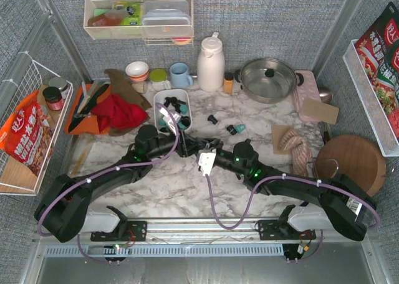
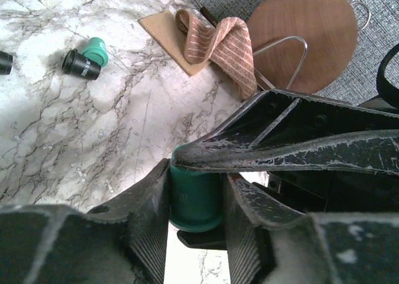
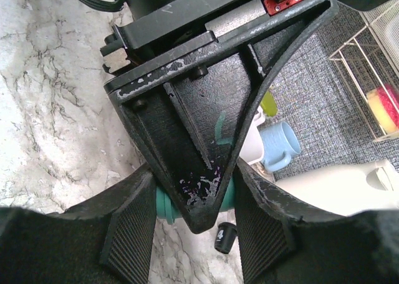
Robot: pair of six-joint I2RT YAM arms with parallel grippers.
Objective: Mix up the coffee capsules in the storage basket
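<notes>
Currently, capsule: I see one teal capsule [image 2: 195, 200] low at centre of the left wrist view, caught between both grippers.
left gripper [image 2: 196, 190]: fingers pressed against its sides, clamped on it.
right gripper [image 3: 193, 215]: clamped on the same capsule, end to end.
basket [image 1: 157, 106]: upper centre-left of the top view, more capsules inside.
loose capsules [image 1: 235, 129]: on the marble table [image 1: 187, 194], right of the basket.
</notes>
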